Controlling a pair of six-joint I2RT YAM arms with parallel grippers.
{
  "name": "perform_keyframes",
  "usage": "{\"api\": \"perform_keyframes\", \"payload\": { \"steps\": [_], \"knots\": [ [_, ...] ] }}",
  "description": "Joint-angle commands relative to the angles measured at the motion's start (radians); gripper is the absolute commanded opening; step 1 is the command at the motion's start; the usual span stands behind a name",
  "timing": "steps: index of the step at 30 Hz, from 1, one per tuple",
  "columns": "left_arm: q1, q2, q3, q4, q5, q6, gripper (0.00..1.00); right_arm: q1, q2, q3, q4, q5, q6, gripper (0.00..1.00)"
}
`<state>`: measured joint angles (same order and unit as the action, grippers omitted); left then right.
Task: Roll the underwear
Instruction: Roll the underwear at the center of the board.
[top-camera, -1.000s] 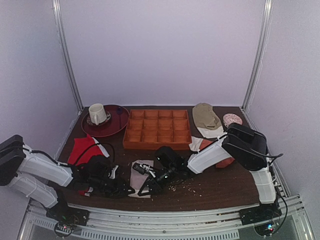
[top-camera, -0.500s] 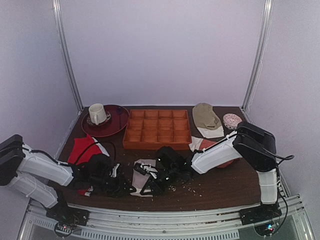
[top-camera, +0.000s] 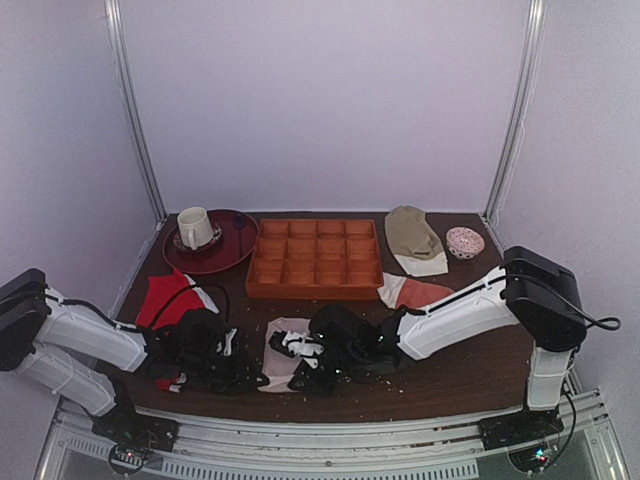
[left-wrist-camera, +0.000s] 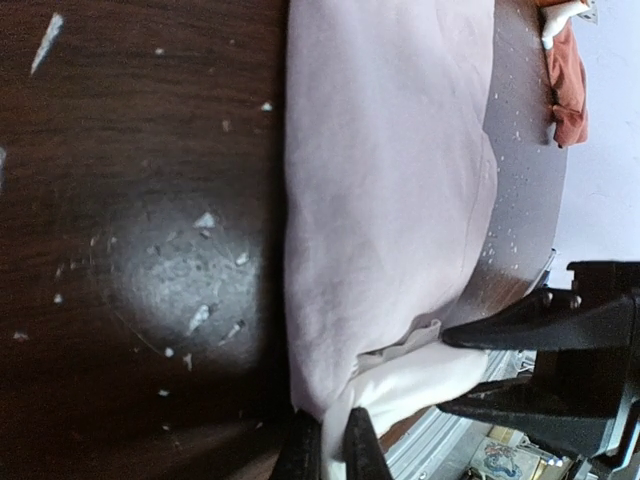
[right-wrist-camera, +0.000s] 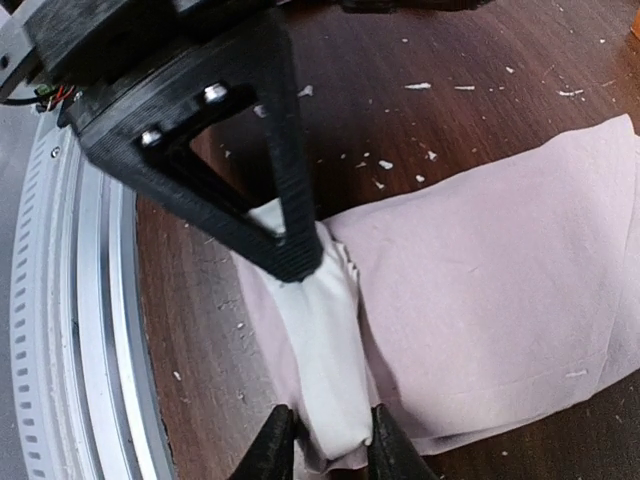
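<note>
The underwear (right-wrist-camera: 480, 290), light and limp, should sag; left claw (left-wrist-camera: 325, 450) and right claw (right-wrist-camera: 325, 445) each pinch its firmer white waistband (right-wrist-camera: 320, 340).

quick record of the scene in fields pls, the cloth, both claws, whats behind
cloth: underwear, mostly flat, white band bunched at the table's near edge
left: left claw shut on the white band
right: right claw shut on the same band
behind: orange tray, cup on a dark plate
surface: table of dark wood, scattered crumbs
</note>
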<state>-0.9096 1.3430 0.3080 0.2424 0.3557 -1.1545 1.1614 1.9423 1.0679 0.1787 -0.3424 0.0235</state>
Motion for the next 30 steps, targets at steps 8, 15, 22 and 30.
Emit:
{"api": "perform_keyframes", "payload": {
  "steps": [8, 15, 22, 30],
  "knots": [
    [0.004, 0.012, 0.010, -0.022, -0.009, 0.015, 0.00, 0.081, -0.063, -0.065, 0.166, 0.316, -0.098, 0.31],
    [0.005, 0.013, 0.015, -0.023, -0.008, 0.018, 0.00, 0.083, -0.055, -0.042, 0.160, 0.389, -0.152, 0.37],
    [0.005, 0.019, 0.020, -0.021, -0.008, 0.019, 0.00, 0.082, -0.047, -0.026, 0.152, 0.298, -0.184, 0.39],
    [0.005, 0.013, 0.008, -0.019, -0.009, 0.013, 0.00, 0.066, 0.006, 0.017, 0.169, 0.201, -0.218, 0.38]
  ]
}}
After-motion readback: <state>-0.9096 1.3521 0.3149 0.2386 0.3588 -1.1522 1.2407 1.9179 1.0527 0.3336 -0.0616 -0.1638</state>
